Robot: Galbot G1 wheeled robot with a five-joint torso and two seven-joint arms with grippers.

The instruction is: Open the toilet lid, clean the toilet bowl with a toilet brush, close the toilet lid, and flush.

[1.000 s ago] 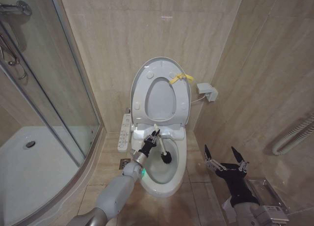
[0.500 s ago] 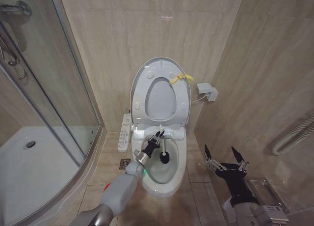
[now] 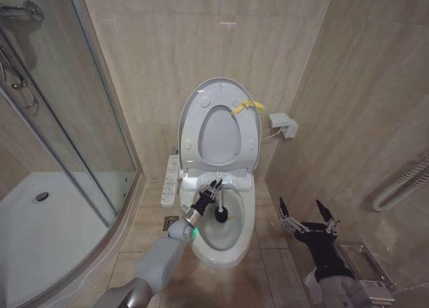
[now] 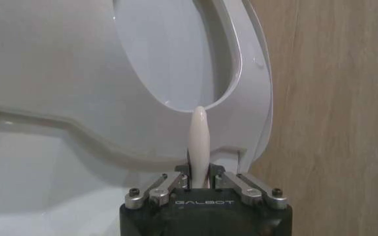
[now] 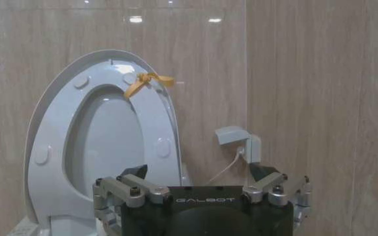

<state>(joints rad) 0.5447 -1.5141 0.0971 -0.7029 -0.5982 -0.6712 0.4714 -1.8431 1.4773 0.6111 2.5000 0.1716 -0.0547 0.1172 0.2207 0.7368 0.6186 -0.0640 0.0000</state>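
Note:
The toilet lid (image 3: pixel 220 124) stands raised against the back wall, its yellow strap loop (image 3: pixel 246 107) at the top; the right wrist view shows the toilet lid (image 5: pixel 104 142) upright too. Below it the white toilet bowl (image 3: pixel 224 244) lies uncovered. My left gripper (image 3: pixel 209 193) is shut on the white handle of the toilet brush (image 3: pixel 220 213), whose black bristle head sits inside the bowl near its back. In the left wrist view the handle (image 4: pixel 200 142) rises straight from between the closed fingers. My right gripper (image 3: pixel 308 214) hovers open to the right of the bowl, holding nothing.
A narrow white button panel (image 3: pixel 169 181) sits at the bowl's left side. A glass shower enclosure (image 3: pixel 60 154) takes up the left. A white socket box (image 3: pixel 283 126) with a cord is on the right wall, and a floor drain (image 3: pixel 170 222) lies left of the bowl.
The brush head has shifted a little toward the left of the bowl with my left gripper. The right arm has stayed still.

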